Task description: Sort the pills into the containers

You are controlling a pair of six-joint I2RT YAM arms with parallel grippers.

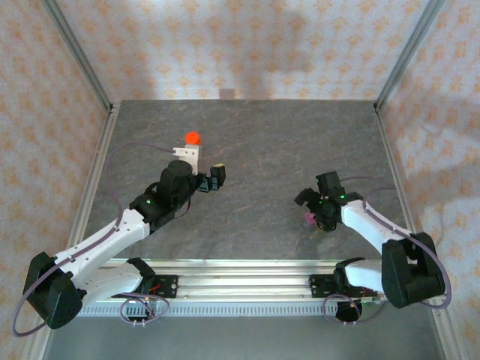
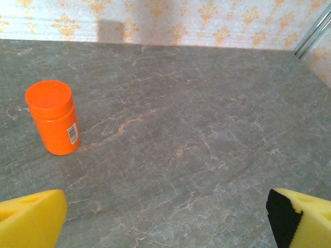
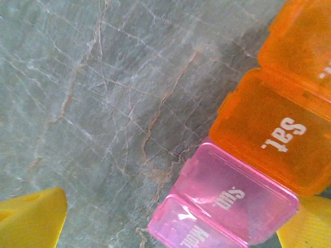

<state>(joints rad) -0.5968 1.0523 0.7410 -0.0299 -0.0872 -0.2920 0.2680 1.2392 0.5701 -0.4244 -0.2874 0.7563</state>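
Two containers between right jaws (wide apart)

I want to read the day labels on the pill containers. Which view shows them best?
Right wrist: the containers sit close up, with Sat and Sun labels readable. Top external gives just a pink speck by the right end effector.

the table is grey stone veined in rust and white, the wall cream with orange floral motifs, the bottle bright orange with a white label, the orange container and pink container translucent with white lettering, and the left claw has yellow fingers.
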